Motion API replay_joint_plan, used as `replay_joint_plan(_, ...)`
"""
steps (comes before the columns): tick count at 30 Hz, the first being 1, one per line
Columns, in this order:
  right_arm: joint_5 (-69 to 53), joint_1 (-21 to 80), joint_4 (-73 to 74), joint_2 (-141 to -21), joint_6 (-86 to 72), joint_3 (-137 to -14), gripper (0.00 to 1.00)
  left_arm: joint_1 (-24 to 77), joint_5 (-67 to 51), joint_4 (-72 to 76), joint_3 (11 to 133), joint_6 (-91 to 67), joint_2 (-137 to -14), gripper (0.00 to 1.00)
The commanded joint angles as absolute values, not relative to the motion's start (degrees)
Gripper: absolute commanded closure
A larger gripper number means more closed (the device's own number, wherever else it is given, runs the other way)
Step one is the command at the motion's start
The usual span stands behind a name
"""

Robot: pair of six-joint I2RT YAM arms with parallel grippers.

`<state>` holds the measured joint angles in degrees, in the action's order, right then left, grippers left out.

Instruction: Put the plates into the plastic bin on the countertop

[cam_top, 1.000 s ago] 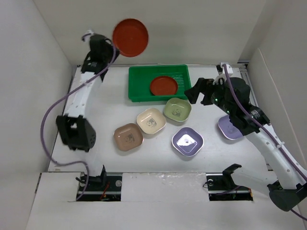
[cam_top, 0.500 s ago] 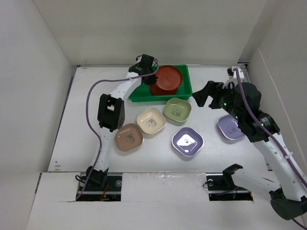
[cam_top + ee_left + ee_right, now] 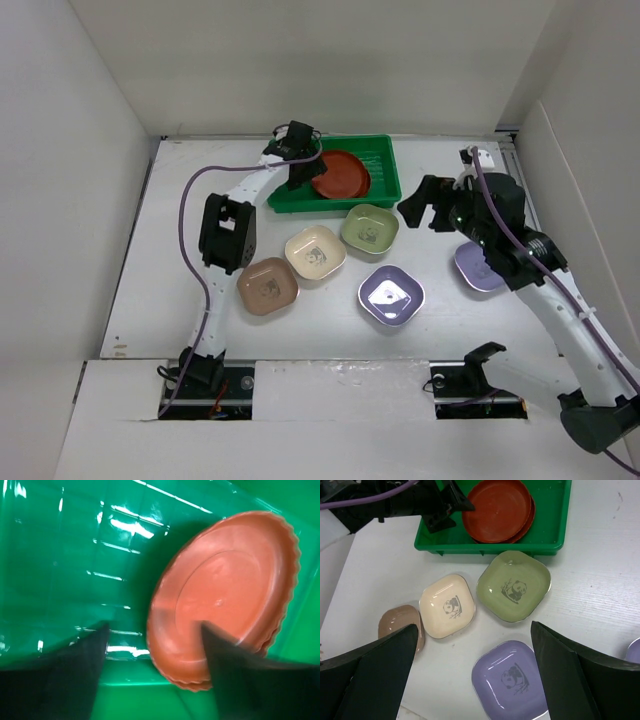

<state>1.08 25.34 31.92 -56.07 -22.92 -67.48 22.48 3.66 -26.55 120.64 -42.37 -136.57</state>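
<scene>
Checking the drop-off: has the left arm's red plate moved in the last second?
Yes. The red plate has come down and right into the green bin, onto the other red plate.

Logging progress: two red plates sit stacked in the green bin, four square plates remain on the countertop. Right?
Five remain, not four: the cream plate, olive plate, pinkish-brown plate and two lavender plates, per the top external view. The rest holds.

I seemed to be in a robotics lab test cell: a flat matte white surface (image 3: 160,255) was boxed in by bare white panel walls (image 3: 80,170).
</scene>
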Motion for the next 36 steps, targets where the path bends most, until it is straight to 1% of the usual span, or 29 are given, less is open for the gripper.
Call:
replay_joint_plan(1, 2.27, 24.52, 28.31, -56.77, -22.94, -65.84, 0.0, 23.12, 3.43, -23.13, 118.49, -41.49, -127.02, 0.23)
replay_joint_plan(2, 2.81, 23.39, 27.78, -57.56, -22.94, -64.7, 0.0, 23.9, 3.43, -21.98, 117.35, -41.48, -125.35, 0.1)
replay_joint_plan(3, 2.81, 23.38, 27.77, -59.92, -23.72, -64.69, 0.0, 23.91, 3.43, -20.67, 116.55, -40.96, -122.29, 0.0)
replay_joint_plan(6, 3.6, 22.76, 27.77, -65.72, -26.27, -63.81, 0.0, 24.43, 2.11, -20.65, 116.54, -40.34, -118.75, 0.0)
replay_joint_plan(7, 4.73, 22.76, 27.77, -70.18, -26.8, -63.81, 0.0, 24.43, 1.59, -20.65, 116.54, -39.65, -116.48, 0.0)
replay_joint_plan(9, 5.71, 22.15, 27.77, -74.34, -27.86, -63.81, 0.0, 24.43, 1.58, -21.18, 116.54, -38.67, -114.62, 0.0)
replay_joint_plan(10, 5.71, 22.15, 26.82, -78.01, -29.17, -63.81, 0.01, 24.43, 1.58, -23.27, 116.54, -38.15, -113.3, 0.0)
replay_joint_plan(12, 5.19, 22.15, 25.32, -81.2, -29.71, -63.81, 0.02, 24.43, 3.33, -25.21, 116.54, -37.62, -112.07, 0.0)
replay_joint_plan(14, 4.48, 22.15, 23.39, -85.75, -30.41, -63.81, 0.06, 24.43, 5.09, -27.76, 114.01, -37.01, -109.18, 0.0)
replay_joint_plan(16, 4.48, 22.15, 22.68, -88.76, -30.94, -63.81, 0.08, 24.43, 7.64, -27.25, 109.97, -37.0, -105.75, 0.0)
replay_joint_plan(17, 4.48, 22.15, 21.98, -91.38, -30.94, -63.81, 0.1, 24.43, 7.65, -25.33, 104.47, -37.0, -101.73, 0.0)
replay_joint_plan(19, 3.96, 22.15, 20.84, -93.59, -30.94, -63.81, 0.14, 24.43, 7.65, -22.95, 98.73, -37.0, -97.67, 0.0)
replay_joint_plan(20, 3.96, 22.15, 20.13, -94.65, -31.46, -64.42, 0.19, 23.65, 7.65, -22.24, 94.09, -37.0, -95.91, 0.0)
replay_joint_plan(22, 3.96, 22.15, 19.52, -97.46, -31.46, -64.42, 0.21, 23.12, 6.95, -20.22, 90.11, -37.0, -91.51, 0.0)
replay_joint_plan(24, 3.96, 21.63, 18.9, -99.05, -32.08, -64.95, 0.28, 22.59, 6.33, -19.61, 85.63, -37.0, -88.35, 0.0)
replay_joint_plan(26, 3.96, 21.62, 18.9, -100.98, -32.08, -65.56, 0.33, 22.59, 6.33, -18.9, 83.33, -37.0, -86.67, 0.0)
replay_joint_plan(27, 3.96, 21.62, 18.9, -101.51, -32.69, -65.57, 0.4, 22.59, 6.33, -18.9, 81.58, -37.0, -86.05, 0.0)
replay_joint_plan(29, 3.96, 21.09, 18.9, -102.3, -33.22, -65.57, 0.46, 22.59, 6.33, -18.9, 79.81, -37.0, -83.94, 0.0)
replay_joint_plan(30, 3.96, 20.57, 18.9, -102.3, -33.92, -65.57, 0.54, 22.59, 6.33, -18.9, 78.85, -37.0, -83.24, 0.0)
replay_joint_plan(31, 3.96, 20.57, 18.29, -102.3, -33.93, -64.87, 0.54, 22.59, 6.33, -18.9, 76.92, -37.0, -82.01, 0.0)
replay_joint_plan(33, 4.74, 20.04, 18.28, -100.91, -35.16, -64.08, 0.61, 22.59, 6.94, -18.19, 75.42, -37.0, -80.95, 0.0)
replay_joint_plan(36, 5.45, 19.42, 17.75, -100.28, -36.38, -63.46, 0.79, 22.59, 6.94, -18.19, 74.27, -37.0, -80.24, 0.0)
